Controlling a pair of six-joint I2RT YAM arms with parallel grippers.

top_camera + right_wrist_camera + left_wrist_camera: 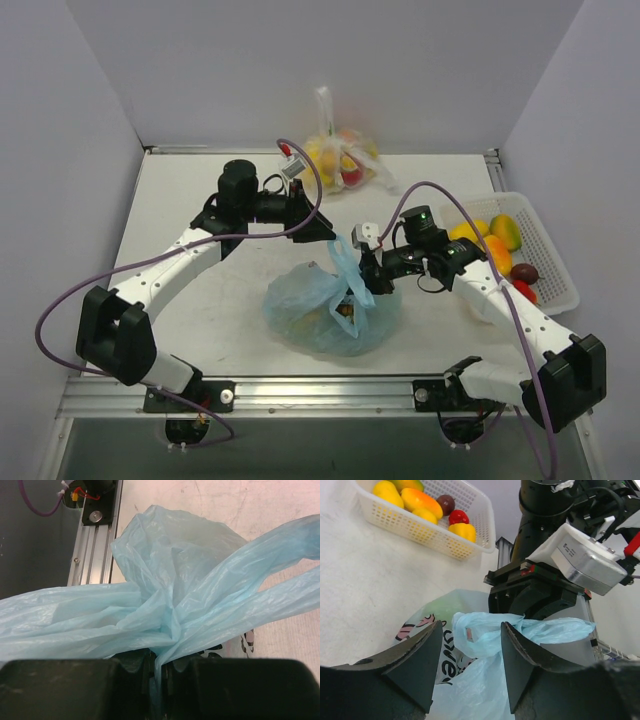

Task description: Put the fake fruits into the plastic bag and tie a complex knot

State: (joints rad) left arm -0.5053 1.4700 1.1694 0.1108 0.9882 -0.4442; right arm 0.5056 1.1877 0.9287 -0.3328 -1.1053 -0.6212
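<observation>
While right gripper (159,670) clamps gathered handles (172,625) of the plastic bag (320,315), centre frame | left gripper (471,628): jaws apart, empty — close squarely on loose loop (487,635), pull level.

The right gripper (159,676) fills the bottom edge, its two black fingers (100,685) pressed close together on a thin fold of the plastic bag (170,580); the light-blue film gathers into a tight bunch just above them; from there one wide band runs off to the left and two bands fan up to the right; a scrap of pink-and-black print (247,642) shows at the right; behind lie the pale table (260,500), an aluminium rail (95,550) and a purple cable (40,507).
</observation>
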